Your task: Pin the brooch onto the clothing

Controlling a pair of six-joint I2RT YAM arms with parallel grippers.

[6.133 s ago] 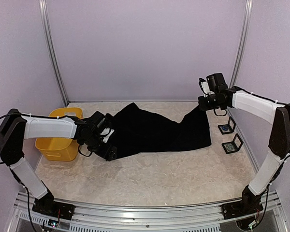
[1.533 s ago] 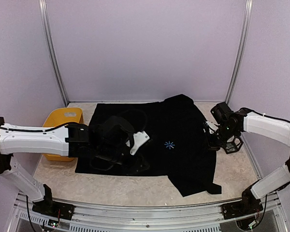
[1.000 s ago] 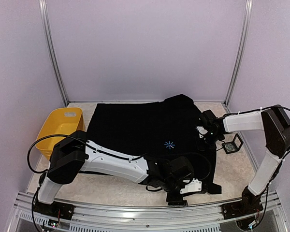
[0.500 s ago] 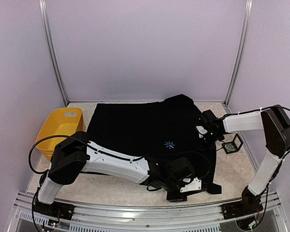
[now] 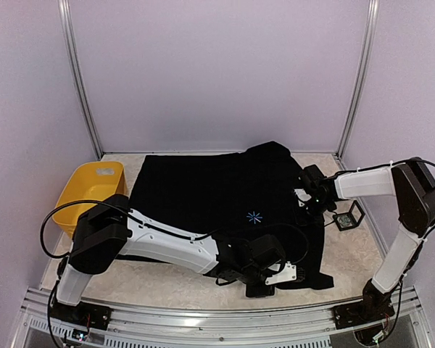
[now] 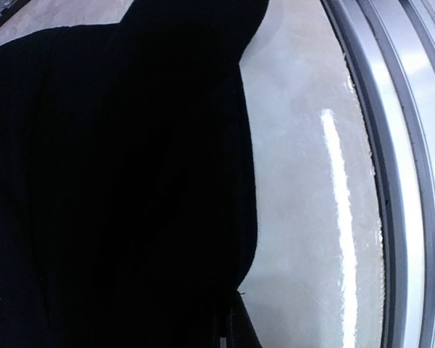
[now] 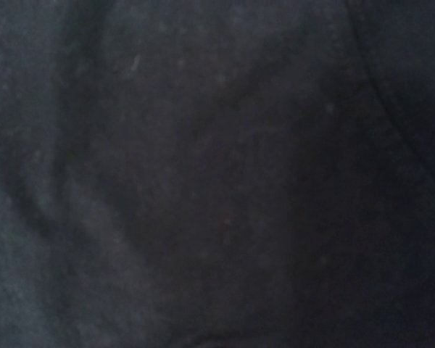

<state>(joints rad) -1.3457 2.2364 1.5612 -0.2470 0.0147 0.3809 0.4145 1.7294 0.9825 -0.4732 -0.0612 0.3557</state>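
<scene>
**A:** Top view. Where's the T-shirt (image 5: pixel 203 192)?
**B:** Spread across the middle of the table (image 5: pixel 167 284), starburst mark (image 5: pixel 254 217) facing up. The yellow bin (image 5: pixel 87 196) sits at the table's left edge, near the shirt's left side.
**A:** Left gripper (image 5: pixel 264 284)?
**B:** On the shirt's near hem, close to the table's near edge. Jaws clamped together.
**A:** Right gripper (image 5: pixel 308 194)?
**B:** On the shirt's right edge, low against the fabric. Jaws closed.
**A:** Left wrist view?
**B:** Black fabric fills the left side, with bare table and the metal rail (image 6: pixel 406 145) on the right. The hem runs down into the fingertips at the bottom of the view, so it's pinching the hem.
**A:** Right wrist view?
**B:** All black fabric, very close. Its own fingers don't show. Can't tell whether any cloth sits between them.
</scene>
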